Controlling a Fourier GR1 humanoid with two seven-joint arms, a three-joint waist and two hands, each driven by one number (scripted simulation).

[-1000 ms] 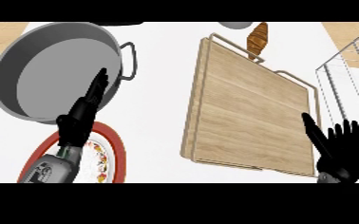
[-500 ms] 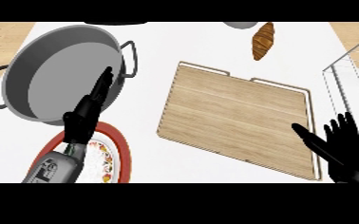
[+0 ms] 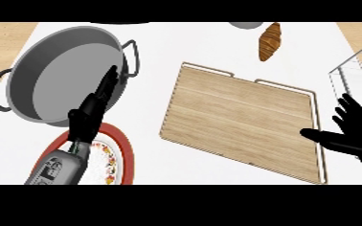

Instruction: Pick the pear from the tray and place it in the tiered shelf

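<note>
No pear showed on the wooden tray (image 3: 240,119); both open hands, left (image 3: 88,115) and right (image 3: 343,131), risked groping, perhaps fruitlessly.

1 pan (image 3: 63,72), 1 tray (image 3: 240,124), 1 croissant (image 3: 268,41), 1 plate (image 3: 120,148)

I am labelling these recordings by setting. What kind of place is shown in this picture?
Most likely a kitchen counter. On the white top lie a large grey pan with handles, a wooden tray, a croissant, and a red-rimmed plate.
</note>
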